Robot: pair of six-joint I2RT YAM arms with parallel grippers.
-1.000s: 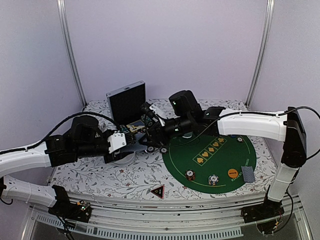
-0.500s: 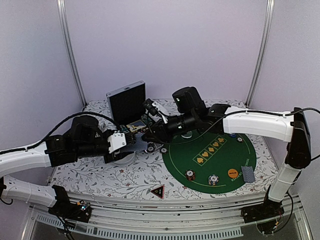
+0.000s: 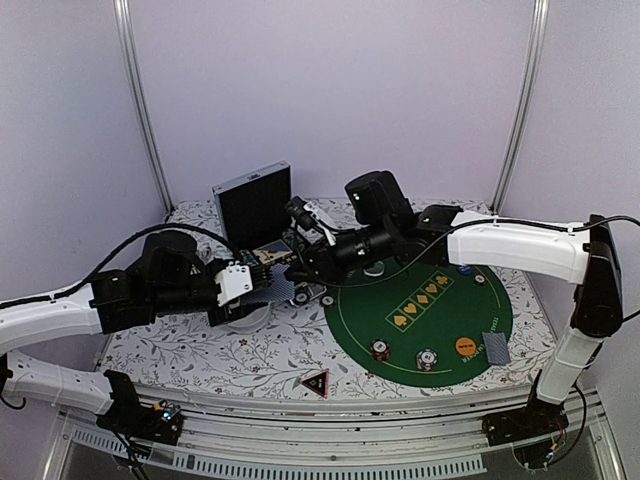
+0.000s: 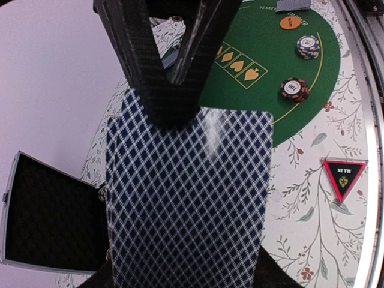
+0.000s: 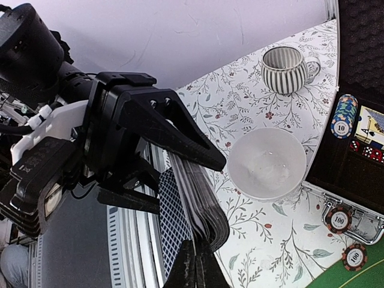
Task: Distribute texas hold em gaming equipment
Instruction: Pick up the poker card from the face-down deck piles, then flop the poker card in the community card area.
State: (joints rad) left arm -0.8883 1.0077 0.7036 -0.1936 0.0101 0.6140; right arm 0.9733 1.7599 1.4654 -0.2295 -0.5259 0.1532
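Top external view: the left gripper is seen reaching in from the left over the flowered table. It is clamped on a deck of cards, which is held just in front of the black case. The right gripper is stretched across from the right and meets the deck's far edge. Two chips are laid near the front rim of the green mat. An orange disc and a single card are placed to their right. A red-edged triangle is set on the table, off the mat, near the front edge.

Left wrist view: the frame is largely filled by the deck, back up, with a blue diamond pattern. The right gripper's fingers are seen as a closed V, tips pressed at the deck's top edge. Whether a card is caught between them cannot be told. Chips, disc and triangle are noted to the right.

Right wrist view: the left gripper is seen with a black finger on either side of the deck, whose cards are edge-on and slightly fanned. The right gripper is drawn fully together at bottom centre, against the cards' edge. A white bowl is seen near the deck, with a striped mug behind it and apart. More chips are noted by the case.
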